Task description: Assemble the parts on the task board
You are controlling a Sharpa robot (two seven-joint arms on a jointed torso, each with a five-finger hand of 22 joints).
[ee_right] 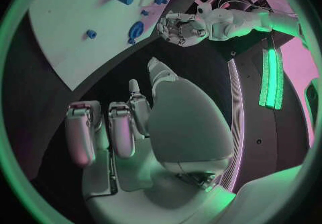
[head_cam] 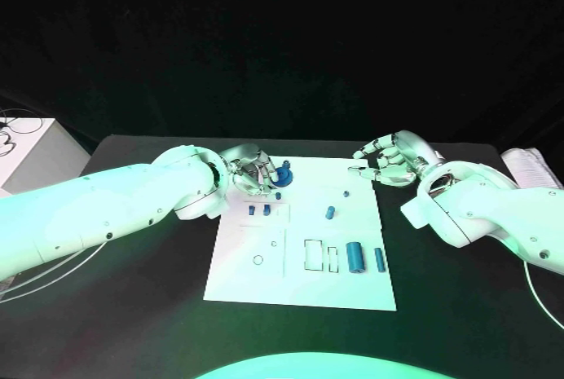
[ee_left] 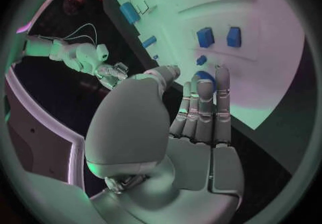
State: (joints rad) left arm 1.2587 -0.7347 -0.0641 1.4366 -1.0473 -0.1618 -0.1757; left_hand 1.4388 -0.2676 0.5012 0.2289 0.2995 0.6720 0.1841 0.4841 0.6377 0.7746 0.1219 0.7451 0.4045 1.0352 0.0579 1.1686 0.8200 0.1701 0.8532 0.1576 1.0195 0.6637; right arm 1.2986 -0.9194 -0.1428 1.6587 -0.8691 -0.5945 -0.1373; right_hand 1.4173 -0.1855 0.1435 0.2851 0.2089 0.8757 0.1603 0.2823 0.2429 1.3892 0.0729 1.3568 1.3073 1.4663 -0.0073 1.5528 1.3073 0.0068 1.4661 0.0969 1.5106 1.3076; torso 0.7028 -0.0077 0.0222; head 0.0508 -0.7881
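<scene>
Fingers of the left hand (head_cam: 249,174) are part open near a blue part (head_cam: 284,178) at the board's (head_cam: 353,289) far edge; right hand (head_cam: 394,160), fingers apart, holds nothing, farther off

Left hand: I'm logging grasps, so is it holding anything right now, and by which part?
The left hand holds nothing; its fingers are near a round blue part at the task board's far edge.

The left hand (head_cam: 253,174) sits left of the frame's centre, fingers extended together. The right hand (head_cam: 394,157) is upper right, fingers curled, holding nothing.
</scene>
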